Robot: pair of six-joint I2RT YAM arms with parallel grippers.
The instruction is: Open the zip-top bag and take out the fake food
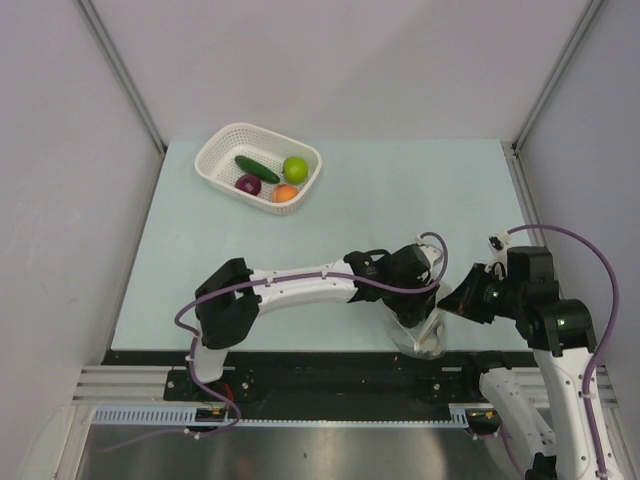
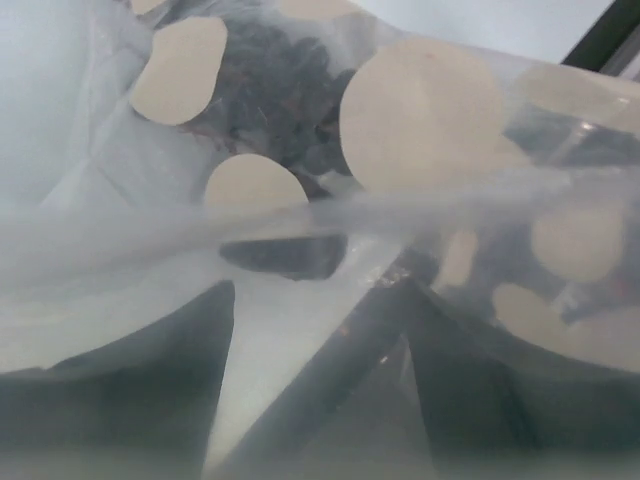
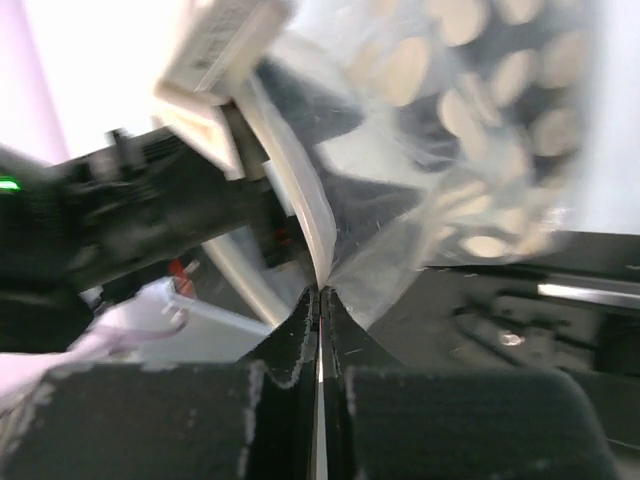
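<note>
Right tool (image 3: 320, 300) pinches the zip-top bag's (image 3: 480, 120) thin edge; film could slip free. Left tool's (image 1: 413, 305) closure: part open.

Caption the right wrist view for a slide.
Right hand pinches the clear polka-dot bag by a fold of its film.

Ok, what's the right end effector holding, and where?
The zip-top bag: the right end effector is shut on a thin fold of clear film at the bag's edge.

Crinkly polka-dot zip-top bag (image 1: 424, 334), grapes (image 2: 285, 80) inside; other fake food (image 1: 295, 168) in basket (image 1: 226, 150)
</note>
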